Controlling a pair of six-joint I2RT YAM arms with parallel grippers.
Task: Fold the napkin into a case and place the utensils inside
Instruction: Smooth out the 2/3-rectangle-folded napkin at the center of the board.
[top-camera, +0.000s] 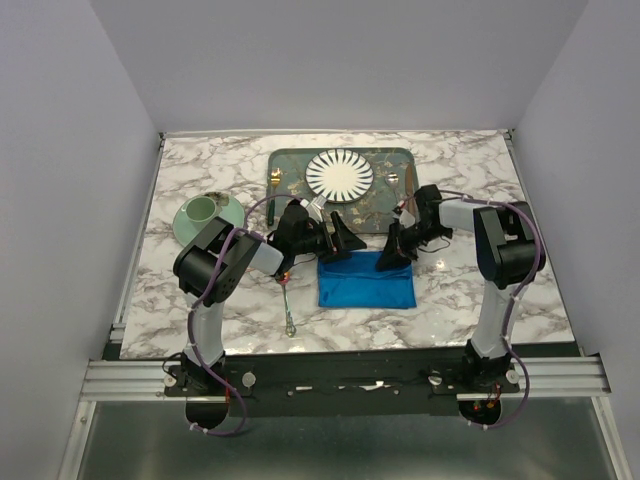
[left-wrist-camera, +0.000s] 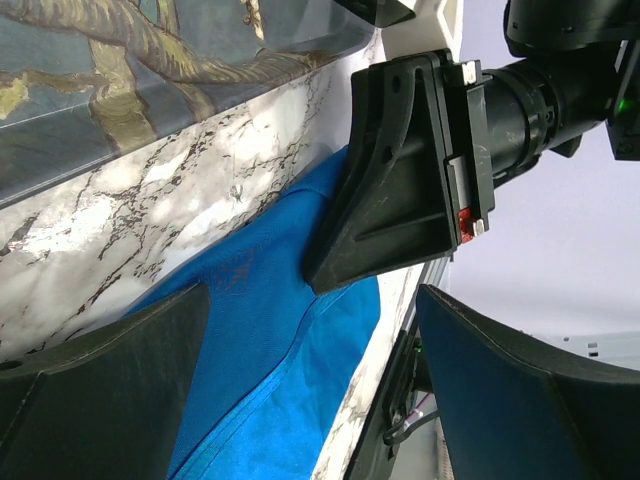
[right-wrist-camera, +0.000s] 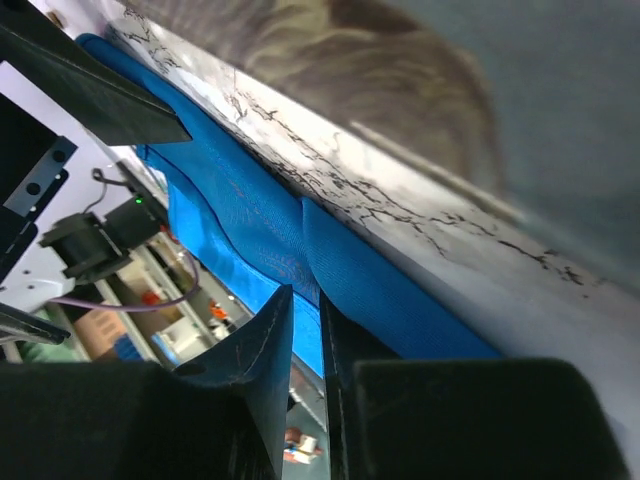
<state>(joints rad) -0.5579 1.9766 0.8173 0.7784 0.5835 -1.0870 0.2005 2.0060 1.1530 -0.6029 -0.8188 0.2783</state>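
Note:
The bright blue napkin (top-camera: 366, 282) lies folded into a rectangle on the marble table, in front of the tray. My right gripper (top-camera: 395, 252) is at its far edge. In the right wrist view the jaws (right-wrist-camera: 305, 305) are almost closed, pinching a raised fold of the napkin (right-wrist-camera: 250, 215). My left gripper (top-camera: 345, 245) is at the napkin's far left corner. In the left wrist view it (left-wrist-camera: 310, 390) is wide open and empty over the napkin (left-wrist-camera: 270, 340), facing the right gripper (left-wrist-camera: 400, 190). A slim utensil lies left of the napkin.
The grey-green patterned tray (top-camera: 290, 160) at the back holds a striped white plate (top-camera: 339, 174), a gold fork (top-camera: 275, 180) and other cutlery (top-camera: 400, 185). A green cup on a saucer (top-camera: 205, 215) stands at the left, by my left arm.

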